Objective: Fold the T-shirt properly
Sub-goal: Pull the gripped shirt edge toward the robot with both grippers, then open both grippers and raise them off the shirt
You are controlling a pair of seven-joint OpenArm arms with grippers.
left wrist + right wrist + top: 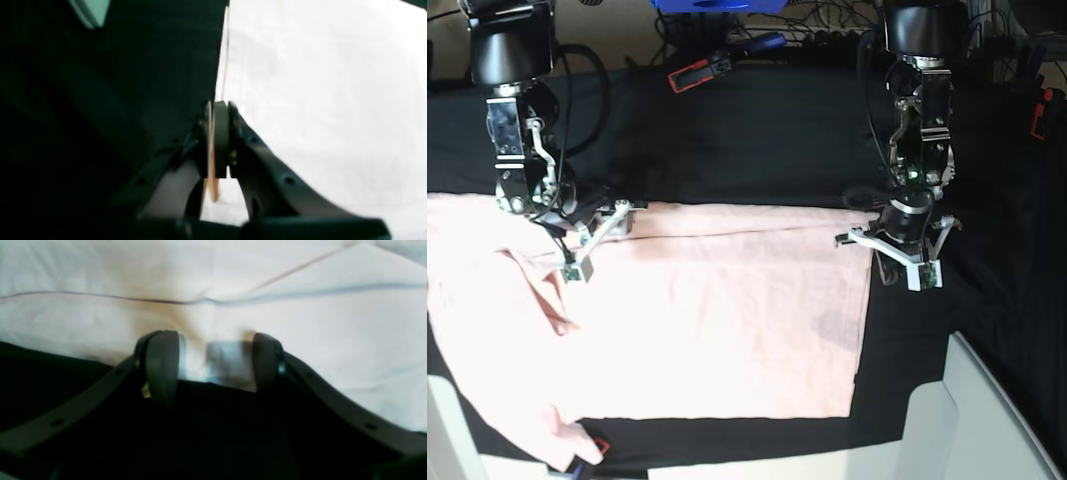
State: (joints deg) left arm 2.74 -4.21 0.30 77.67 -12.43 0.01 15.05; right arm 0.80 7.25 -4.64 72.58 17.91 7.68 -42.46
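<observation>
Pink T-shirt [727, 320], left edge cropped

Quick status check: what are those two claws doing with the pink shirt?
Left gripper shut on T-shirt hem edge. Right gripper open, straddling the shirt's edge. Shirt spread on black cloth. Nothing in the way.

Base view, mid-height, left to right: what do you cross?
Right gripper over the shirt's left part → large pale pink cotton T-shirt spread flat → left gripper at the shirt's right edge → black table cloth.
</observation>
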